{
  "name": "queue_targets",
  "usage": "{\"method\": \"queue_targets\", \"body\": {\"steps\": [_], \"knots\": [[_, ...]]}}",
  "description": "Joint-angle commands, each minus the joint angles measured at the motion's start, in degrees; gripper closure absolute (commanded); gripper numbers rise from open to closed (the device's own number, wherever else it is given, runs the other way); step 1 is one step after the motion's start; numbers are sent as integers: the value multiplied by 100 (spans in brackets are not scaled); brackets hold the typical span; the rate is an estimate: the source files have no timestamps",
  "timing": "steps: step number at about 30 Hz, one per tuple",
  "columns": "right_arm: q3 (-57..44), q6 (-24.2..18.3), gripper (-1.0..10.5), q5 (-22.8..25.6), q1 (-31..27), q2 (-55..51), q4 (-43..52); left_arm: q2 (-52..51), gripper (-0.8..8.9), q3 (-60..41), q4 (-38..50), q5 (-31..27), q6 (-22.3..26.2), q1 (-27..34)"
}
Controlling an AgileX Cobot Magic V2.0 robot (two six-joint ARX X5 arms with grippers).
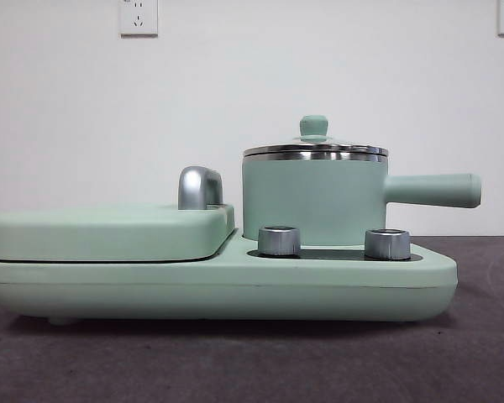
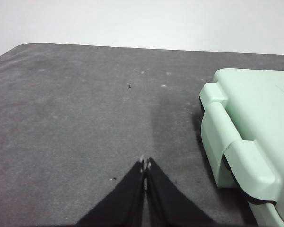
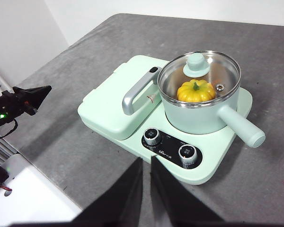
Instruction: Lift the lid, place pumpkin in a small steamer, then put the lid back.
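Note:
The small steamer (image 1: 315, 201) (image 3: 199, 118) stands on the right half of a mint-green cooker base (image 1: 218, 285), its long handle (image 1: 433, 190) pointing right. The lid (image 1: 315, 151) (image 3: 199, 71) sits closed on its steel rim. Through the glass, the right wrist view shows the pumpkin (image 3: 196, 92) inside the pot; the front view hides it. My right gripper (image 3: 146, 163) is shut and hangs high above the table on the cooker's knob side. My left gripper (image 2: 145, 165) is shut over bare mat beside the cooker's griddle end, also seen as a black tip (image 3: 33, 97).
A flat mint-green griddle cover (image 1: 109, 231) (image 3: 113, 101) with a chrome handle (image 1: 199, 187) fills the base's left half. Two steel knobs (image 1: 279, 240) (image 1: 387, 243) sit in front of the pot. A grey mat (image 2: 75, 118) covers the table; a white wall stands behind.

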Motion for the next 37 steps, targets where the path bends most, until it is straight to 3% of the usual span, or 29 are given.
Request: {"method": "queue_targets", "body": {"steps": [1,13,21,26,30,34,37], "knots": [[81,-50,922,2,42,15,59,-9,808,-114,-33,2,20,-7],[79,-50,922,2,28,13,61,-9,808,-111,-33,2,20,-7],[-103,-59,922,-2,-601,-90,278,-9,808,-111,-33,2,20,-7],[-1193,-72,922,55,-1790,-756,1283,-9,808,-111,-33,2,20,-7],[-2485,-87,922,516,-2553,-1294,2479,-9,808,-111,-33,2,20,-7],[-3729,-341,922,1071,-3038,-1567,3508,-9,808,-111,-33,2,20,-7],[-4551,-540,922,1093,-3235,-1683,4057,-9,808,-111,-33,2,20,-7]]}}
